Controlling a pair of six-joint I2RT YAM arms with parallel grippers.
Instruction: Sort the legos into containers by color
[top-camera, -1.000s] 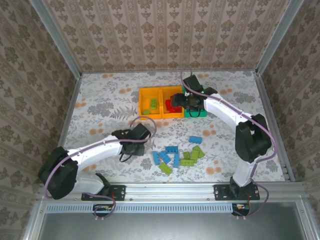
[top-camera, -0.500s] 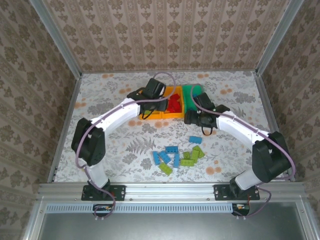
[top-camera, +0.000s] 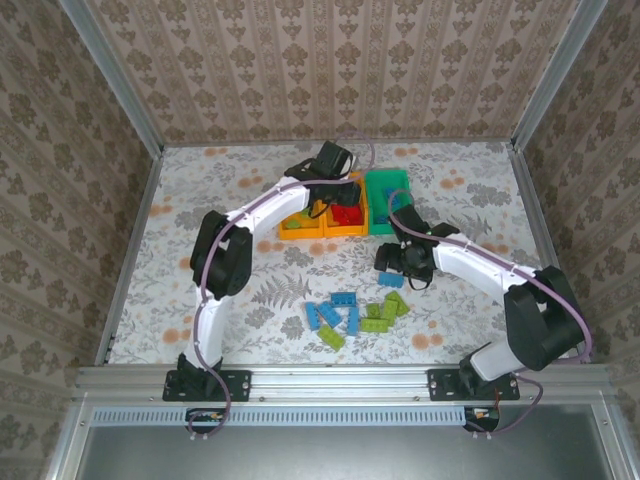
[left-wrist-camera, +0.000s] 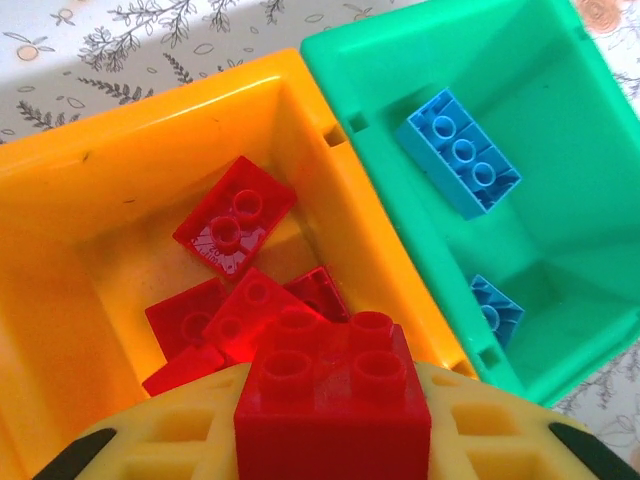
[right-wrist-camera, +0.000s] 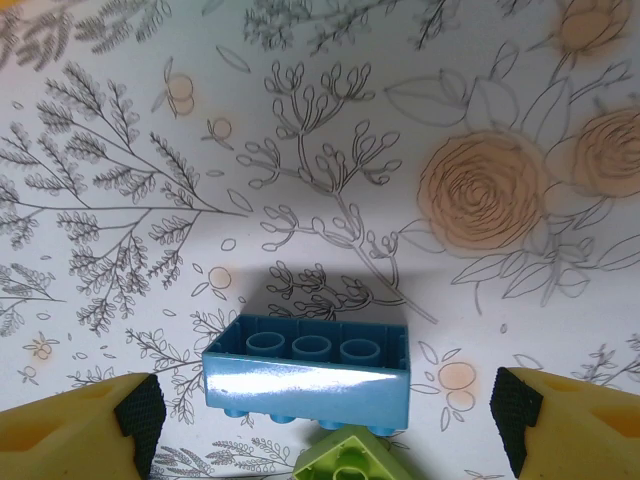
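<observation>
My left gripper (left-wrist-camera: 330, 435) is shut on a red four-stud lego (left-wrist-camera: 330, 395) and hangs above the middle orange container (left-wrist-camera: 120, 170), where several red legos (left-wrist-camera: 235, 215) lie. Beside it, the green container (left-wrist-camera: 560, 110) holds two blue legos (left-wrist-camera: 457, 150). From above, the left gripper (top-camera: 338, 188) is over the orange container (top-camera: 347, 228). My right gripper (top-camera: 397, 266) is open, low over the table. A blue lego (right-wrist-camera: 305, 372) lies underside up between its fingertips (right-wrist-camera: 138, 418), with a lime green lego (right-wrist-camera: 350, 462) touching its near side.
A second orange container (top-camera: 292, 228) stands left of the middle one, partly under the left arm. A loose heap of blue legos (top-camera: 345, 300) and lime green legos (top-camera: 376, 324) lies on the flowered table (top-camera: 200, 230) in front of the bins. Walls close in the back and sides.
The left arm swung from the near left of the table out to the bins, carrying the red lego. The right arm drew back from the bins and came down over the blue lego.
</observation>
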